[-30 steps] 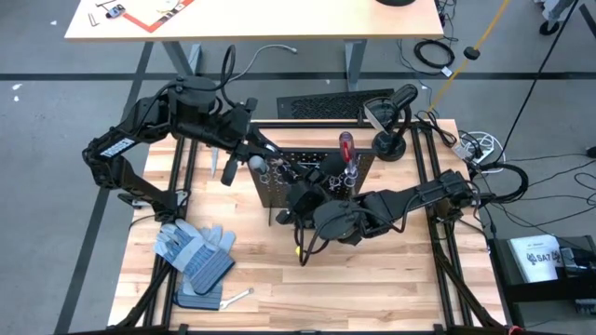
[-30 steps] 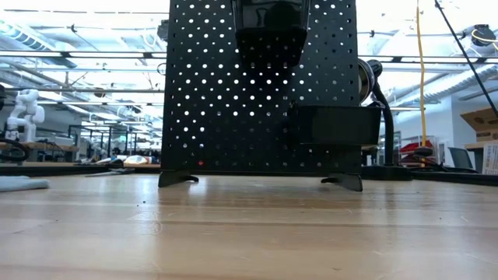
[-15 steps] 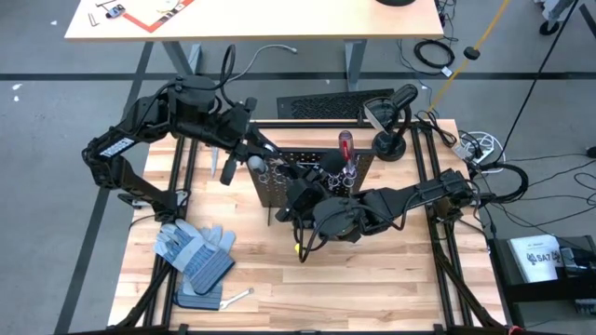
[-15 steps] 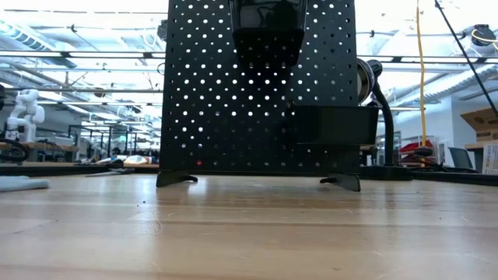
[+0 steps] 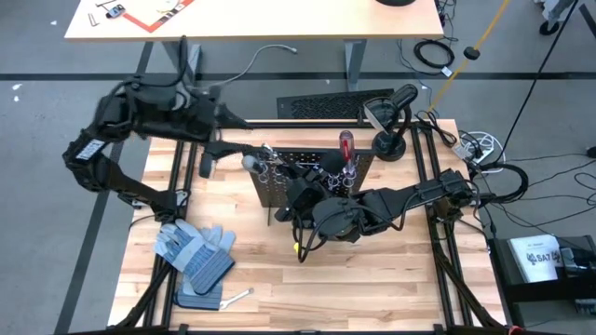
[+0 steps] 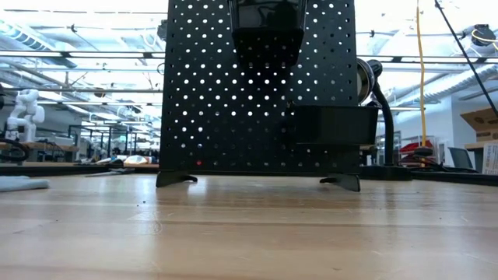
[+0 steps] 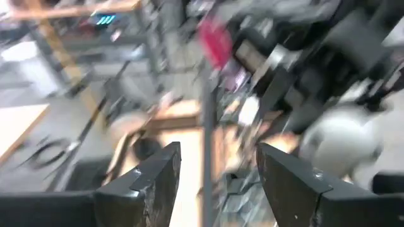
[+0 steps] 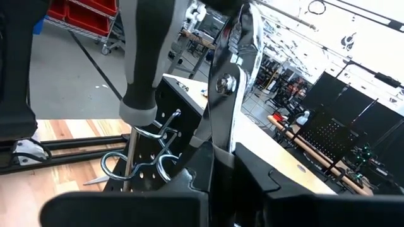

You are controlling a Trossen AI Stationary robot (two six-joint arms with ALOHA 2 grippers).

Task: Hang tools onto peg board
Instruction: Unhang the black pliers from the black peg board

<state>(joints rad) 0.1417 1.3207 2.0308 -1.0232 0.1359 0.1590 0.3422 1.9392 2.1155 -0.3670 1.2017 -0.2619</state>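
On the wooden table (image 5: 372, 279), the peg board (image 6: 261, 85) stands upright with a red-handled screwdriver (image 5: 345, 147) in its rings. The right gripper (image 5: 300, 191), in front of the board's face, is clamped on the pliers (image 8: 230, 82) beside a grey-handled screwdriver (image 8: 148, 57). The left gripper (image 5: 207, 164) hovers, fingers apart and empty, behind the board's left end, work gloves (image 5: 194, 251) well in front.

screwdrivers: two — red-handled screwdriver (image 5: 345, 146), grey-handled screwdriver (image 5: 250, 162)
pliers (image 8: 228, 75): one
peg board (image 6: 261, 85): one
wrench (image 5: 240, 297): one
gloves (image 5: 196, 253): one pair
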